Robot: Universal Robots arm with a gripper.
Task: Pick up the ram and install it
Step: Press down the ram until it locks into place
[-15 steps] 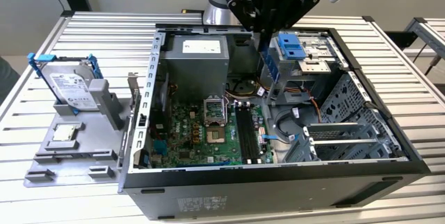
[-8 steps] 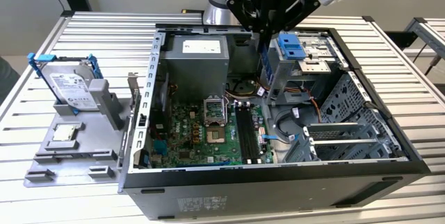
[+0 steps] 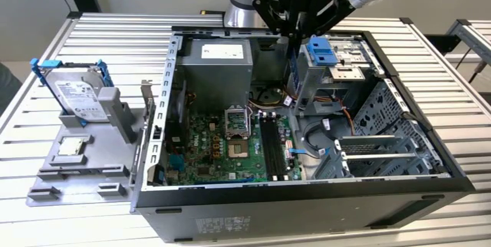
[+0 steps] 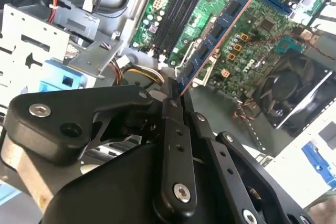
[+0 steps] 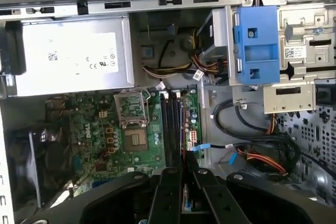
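Already the ram (image 4: 218,38) is in the grip: in the second wrist view the gripper (image 4: 176,103) has its fingers (image 4: 172,124) clamped on one short end of the stick, which runs from the frame's centre toward the upper right, edge-on above the motherboard (image 4: 252,30). In the exterior view the gripper (image 3: 290,43) hangs at the top centre of the frame, over the open computer case (image 3: 429,143) that lies on its side on the slatted tabletop (image 3: 100,29), and the stick shows as a thin dark strip (image 3: 291,66) dropping below it. The memory slots (image 3: 272,143) sit lower in that frame, well apart from the stick's free end, so the ram is held in the air, not yet seated.

Risks from here, as I judge them:
- The grip is on a thin end only; a light knock against the drive cage with the blue latch (image 3: 322,51), just beside the gripper, could twist the stick between the fingers.
- Loose cables (image 5: 252,150) lie near the slots in the first wrist view and could snag the board.
- In the first wrist view the slots (image 5: 172,124) are narrow and close together; a small tilt or offset would land the stick on a slot wall or in the wrong slot.
- I cannot tell whether the notch faces the right way; if not, pressing would stress the board.
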